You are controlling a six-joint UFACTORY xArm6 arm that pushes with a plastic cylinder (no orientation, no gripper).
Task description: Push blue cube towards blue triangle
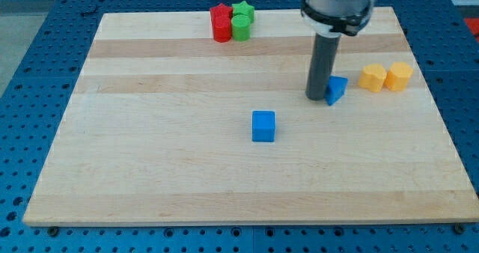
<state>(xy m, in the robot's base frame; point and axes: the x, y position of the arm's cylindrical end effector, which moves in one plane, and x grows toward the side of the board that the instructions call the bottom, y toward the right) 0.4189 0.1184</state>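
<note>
The blue cube [263, 126] sits near the middle of the wooden board [150, 171]. The blue triangle [337, 89] lies to its upper right. My tip [317, 97] stands right beside the blue triangle, touching or nearly touching its left side. The tip is up and to the right of the blue cube, well apart from it. The rod partly hides the triangle's left edge.
A red block [221, 23], a green star [243, 12] and a green cylinder [240, 28] cluster at the view's top. Two yellow blocks [372, 78] [399, 75] sit at the view's right, just right of the blue triangle.
</note>
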